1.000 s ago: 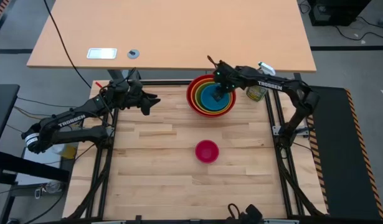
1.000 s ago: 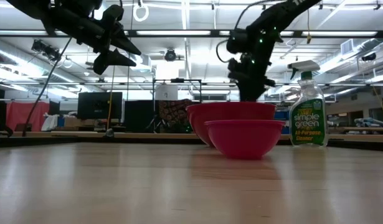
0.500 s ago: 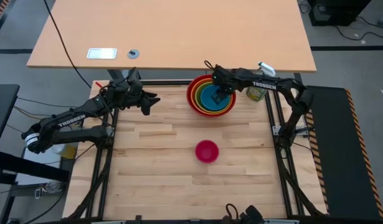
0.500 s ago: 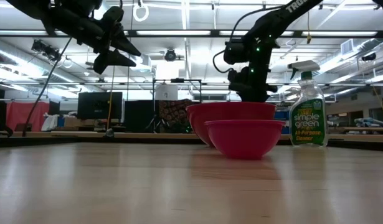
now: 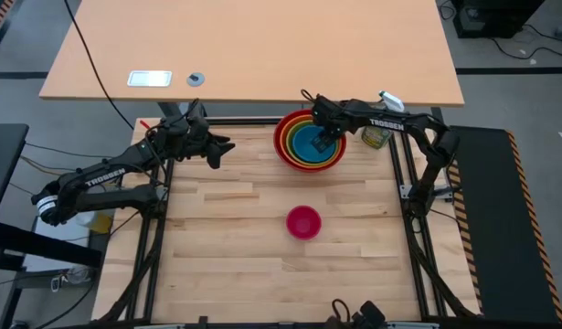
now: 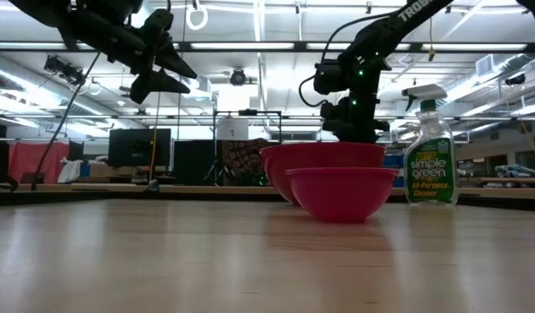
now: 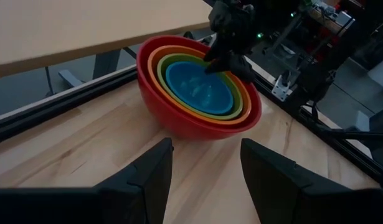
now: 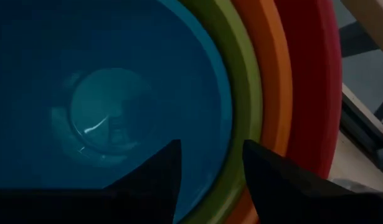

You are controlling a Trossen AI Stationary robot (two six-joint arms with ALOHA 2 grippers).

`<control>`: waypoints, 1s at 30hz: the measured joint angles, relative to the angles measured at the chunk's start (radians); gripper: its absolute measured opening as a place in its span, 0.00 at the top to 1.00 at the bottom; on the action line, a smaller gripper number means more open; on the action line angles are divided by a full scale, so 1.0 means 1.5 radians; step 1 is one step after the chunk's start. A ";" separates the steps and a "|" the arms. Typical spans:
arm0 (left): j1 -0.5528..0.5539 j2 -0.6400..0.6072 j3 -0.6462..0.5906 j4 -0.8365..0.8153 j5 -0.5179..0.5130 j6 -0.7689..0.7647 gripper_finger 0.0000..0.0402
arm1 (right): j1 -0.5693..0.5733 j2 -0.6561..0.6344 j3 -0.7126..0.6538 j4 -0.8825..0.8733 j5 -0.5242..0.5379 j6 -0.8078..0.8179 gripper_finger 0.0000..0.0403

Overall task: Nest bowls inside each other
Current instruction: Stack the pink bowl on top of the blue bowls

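Observation:
Red [image 5: 282, 146], orange, lime green and blue [image 5: 305, 143] bowls sit nested at the middle of the table's far side, the red one resting on the wood. The pink bowl [image 5: 303, 222] stands alone, nearer the middle of the table. My right gripper [image 8: 210, 180] points steeply down into the stack, open. One finger is inside the blue bowl and the other is over the green rim [image 8: 241, 124], on the stack's right side. My left gripper [image 5: 227, 146] hangs open in the air at the far left, aimed at the stack. My right gripper's fingers [image 8: 155, 177] straddle the blue bowl's rim [image 8: 217, 163] on its right side, coming from above. A gap shows on either side of the rim. Whether a finger touches the bowl I cannot tell.
A clear spray bottle [image 6: 430, 161] stands just right of the stack, behind my right arm. A light brown desk [image 5: 253, 46] lies beyond the far edge. Bare wood spreads over the near half and the left of the table.
My right gripper has sunk a little deeper into the nested bowls and tipped more steeply downward. The bowls have stayed where they were.

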 joint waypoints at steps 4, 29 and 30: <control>0.000 0.000 0.000 -0.002 0.000 -0.021 0.52 | 0.008 -0.015 0.000 0.004 -0.006 0.000 0.56; -0.010 -0.001 0.000 -0.083 0.062 -0.047 0.52 | 0.261 -0.069 0.001 0.113 -0.238 0.053 0.56; -0.012 -0.001 0.000 -0.090 0.062 -0.038 0.52 | 0.280 -0.068 0.001 0.118 -0.251 0.054 0.56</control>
